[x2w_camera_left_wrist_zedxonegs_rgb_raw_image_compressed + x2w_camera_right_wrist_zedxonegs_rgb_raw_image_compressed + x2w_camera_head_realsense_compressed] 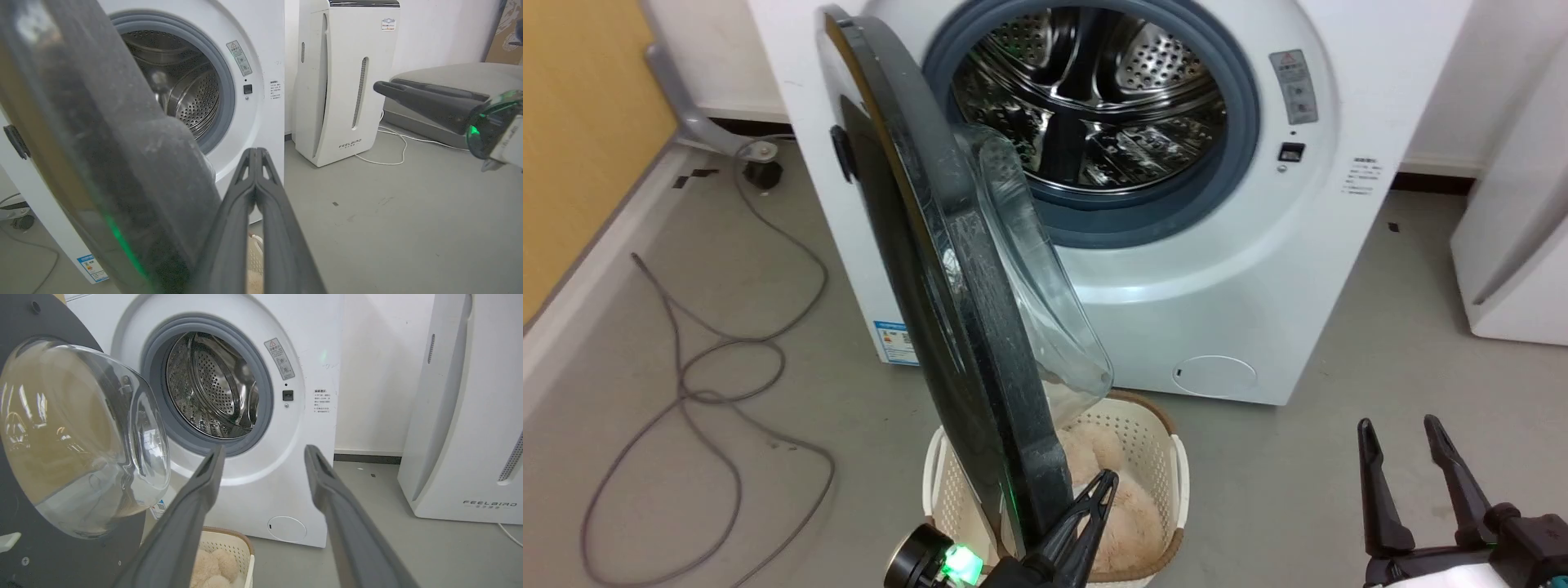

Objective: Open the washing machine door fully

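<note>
Glossy black door [915,245] half-open over perforated plastic basket [1147,449], lower centre; left gripper [1106,480] closed, empty, beside rim; right gripper [1406,431] spread, empty.

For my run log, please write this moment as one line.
door: open, roughly square to washer | left gripper: shut, beside door edge | right gripper: open, empty

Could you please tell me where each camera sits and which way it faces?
Head view: on the head, looking down at door, washer and basket; left claw bottom, right claw lower right.
Left wrist view: on the left wrist beside the door, facing the drum; own shut fingers, right claw at right.
Right wrist view: on the right wrist, facing door and drum; own open fingers.
All share door, washer.
</note>
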`<state>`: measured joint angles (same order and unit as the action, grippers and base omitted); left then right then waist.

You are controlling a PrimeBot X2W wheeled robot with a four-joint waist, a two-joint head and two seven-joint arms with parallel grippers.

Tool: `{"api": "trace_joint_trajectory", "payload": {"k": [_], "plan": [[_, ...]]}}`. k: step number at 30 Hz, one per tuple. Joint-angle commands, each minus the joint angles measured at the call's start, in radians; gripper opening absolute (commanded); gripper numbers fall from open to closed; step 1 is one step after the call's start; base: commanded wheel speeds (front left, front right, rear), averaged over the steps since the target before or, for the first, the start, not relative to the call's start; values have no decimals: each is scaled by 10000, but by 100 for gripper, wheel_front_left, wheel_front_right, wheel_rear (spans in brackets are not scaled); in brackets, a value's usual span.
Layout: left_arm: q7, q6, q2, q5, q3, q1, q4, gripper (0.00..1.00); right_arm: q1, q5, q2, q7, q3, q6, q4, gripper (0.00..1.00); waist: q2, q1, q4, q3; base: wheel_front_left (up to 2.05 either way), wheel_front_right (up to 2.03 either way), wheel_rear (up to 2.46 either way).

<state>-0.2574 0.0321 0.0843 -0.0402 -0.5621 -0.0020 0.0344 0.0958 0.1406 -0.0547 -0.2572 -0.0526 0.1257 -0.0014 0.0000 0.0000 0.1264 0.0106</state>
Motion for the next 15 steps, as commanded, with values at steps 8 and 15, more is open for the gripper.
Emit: {"api": "trace_joint_trajectory", "payload": {"k": [8, 15], "plan": [[-44, 165, 248, -68, 419, 256, -89, 0, 27, 41, 45, -45, 122, 50, 50, 100, 0, 0, 509, -77, 0, 0, 0], [-44, 279, 452, -51, 608, 550, -310, 0, 96, 116, 45, -45, 241, 50, 65, 100, 0, 0, 941, -84, 0, 0, 0]]}}
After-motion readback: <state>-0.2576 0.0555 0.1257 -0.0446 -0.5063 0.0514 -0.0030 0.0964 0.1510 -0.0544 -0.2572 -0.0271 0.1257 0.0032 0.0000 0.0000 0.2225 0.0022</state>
